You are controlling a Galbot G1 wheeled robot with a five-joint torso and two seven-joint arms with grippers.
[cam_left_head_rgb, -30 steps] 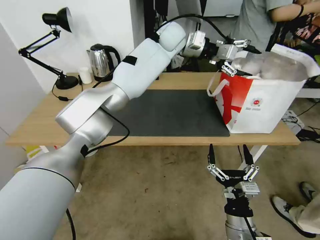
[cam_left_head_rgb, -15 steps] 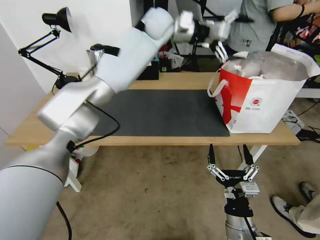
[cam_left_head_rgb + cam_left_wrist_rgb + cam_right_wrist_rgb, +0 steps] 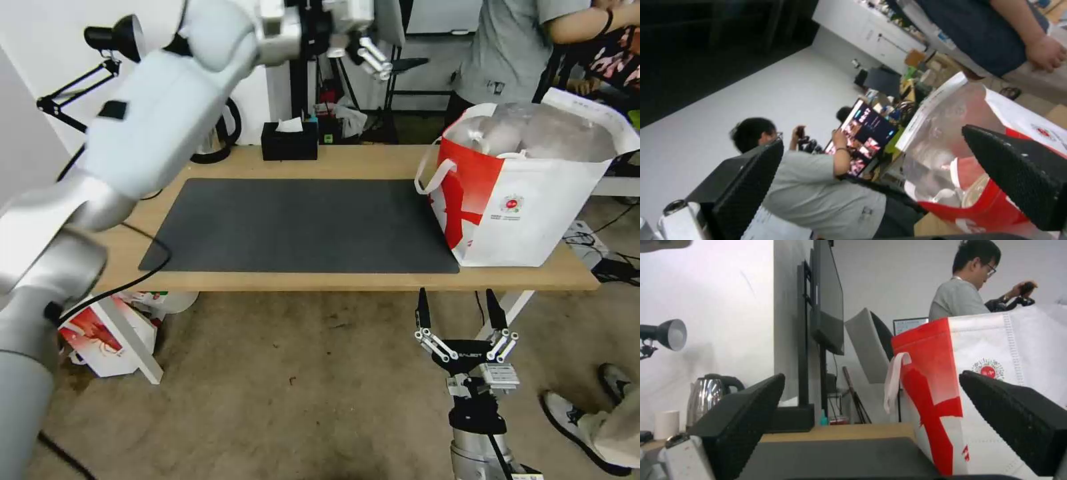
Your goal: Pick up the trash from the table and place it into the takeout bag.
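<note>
Head view: left gripper (image 3: 363, 40) raised, blurred, fingers spread, empty; takeout bag (image 3: 527, 213) contents indistinct.

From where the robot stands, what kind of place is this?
Probably an office or lab: a light-wood table with a dark mat, a desk lamp, an electric kettle and a monitor stand.

The left arm reaches up from seven o'clock toward twelve o'clock, its wrist raised high and the left gripper (image 3: 363, 40) empty with jaws spread apart. The right gripper (image 3: 459, 310) is parked low at five o'clock, pointing upward, jaws wide and empty.
</note>
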